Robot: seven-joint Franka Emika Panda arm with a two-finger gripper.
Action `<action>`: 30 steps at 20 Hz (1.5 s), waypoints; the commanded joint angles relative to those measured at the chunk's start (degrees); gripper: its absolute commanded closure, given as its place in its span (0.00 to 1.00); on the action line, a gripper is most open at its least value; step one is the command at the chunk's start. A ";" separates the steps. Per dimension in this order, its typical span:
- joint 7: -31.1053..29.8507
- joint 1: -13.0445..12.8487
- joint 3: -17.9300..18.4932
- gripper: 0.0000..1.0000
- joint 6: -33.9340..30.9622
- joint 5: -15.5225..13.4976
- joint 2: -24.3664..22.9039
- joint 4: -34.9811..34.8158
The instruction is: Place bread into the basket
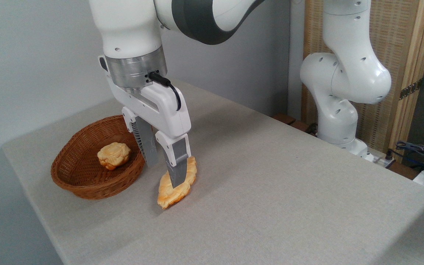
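The bread, a long golden-orange flaky pastry, lies on the grey table just right of the basket. My gripper is lowered over it and stands open. Its right finger crosses in front of the pastry's middle, and its left finger hangs on the basket side, apart from the pastry. The basket, an oval brown wicker one, sits at the table's left, and the left finger's tip is close to its right rim.
A small round pale bun lies inside the basket. The arm's white base stands at the table's far right edge. Cables lie beyond it. The table's left edge is close to the basket.
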 commanded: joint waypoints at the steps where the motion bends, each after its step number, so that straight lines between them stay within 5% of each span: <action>1: -0.03 -0.56 0.48 0.00 -2.69 -2.27 -1.10 0.36; 30: -0.03 -0.56 0.40 0.00 -4.28 -2.29 -1.28 0.36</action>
